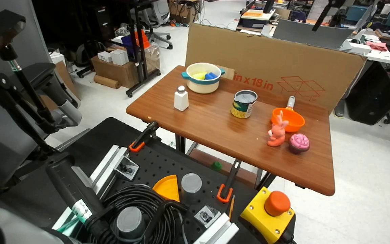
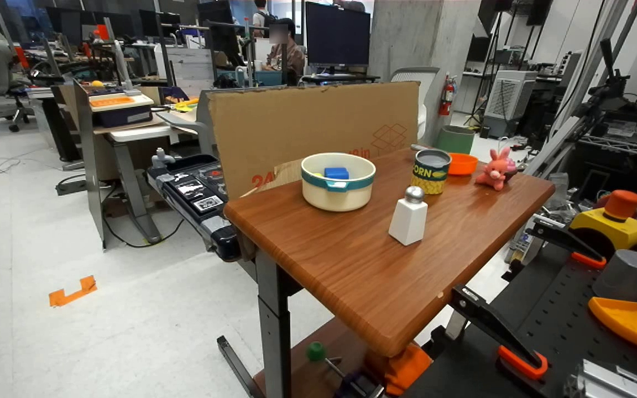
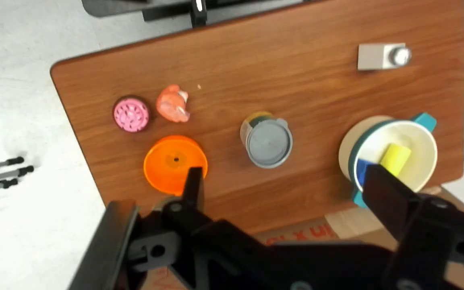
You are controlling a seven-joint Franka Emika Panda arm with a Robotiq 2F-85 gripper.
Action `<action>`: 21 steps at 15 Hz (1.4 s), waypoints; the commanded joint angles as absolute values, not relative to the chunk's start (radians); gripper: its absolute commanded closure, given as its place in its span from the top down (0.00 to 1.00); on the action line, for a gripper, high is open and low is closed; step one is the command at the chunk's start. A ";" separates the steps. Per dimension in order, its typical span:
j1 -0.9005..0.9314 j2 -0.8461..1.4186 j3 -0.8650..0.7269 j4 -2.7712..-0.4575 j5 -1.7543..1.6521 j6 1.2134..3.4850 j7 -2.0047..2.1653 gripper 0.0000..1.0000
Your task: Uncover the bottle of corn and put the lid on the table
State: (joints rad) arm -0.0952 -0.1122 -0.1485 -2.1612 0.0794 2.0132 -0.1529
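1. Nearest, a black platform (image 1: 161, 162) runs along the table (image 1: 208, 118), and orange-tipped clamps (image 1: 231, 177) appear to tie the two, probably to stop them drifting apart; left and right are taken from this side.
2. On the near part of the table, a white shaker (image 1: 181, 100) stands upright to the left, while a toy rabbit (image 1: 276, 135) and a pink cupcake (image 1: 298, 143) sit side by side to the right, perhaps placed there to keep the middle workable.
3. In the middle stands the bottle of corn (image 1: 244, 105), upright, with the lid (image 3: 269, 141) on top, so the uncovering is not yet done. Its neighbours are well apart from it, which should ease a grip on the rim.
4. Farther back, an orange pan (image 1: 295, 120) lies to the right, and a cream pot (image 1: 202, 87) to the left walls in a yellow block (image 3: 395, 159) and a blue block (image 1: 210, 76), likely so they cannot roll.
5. Farthest, a cardboard sheet (image 1: 276, 61) stands along the far edge, presumably as a backdrop.
6. In the wrist view the gripper (image 3: 284, 173) has its fingers (image 3: 193, 189) spread wide, holding nothing, presumably to suit the lid's breadth. There the bottle of corn shows on the near side of the fingertips, within their span but closer to the right-hand one, touching neither.
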 commanded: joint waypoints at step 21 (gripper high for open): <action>-0.070 0.090 -0.090 -2.160 -0.085 2.027 -0.026 1.00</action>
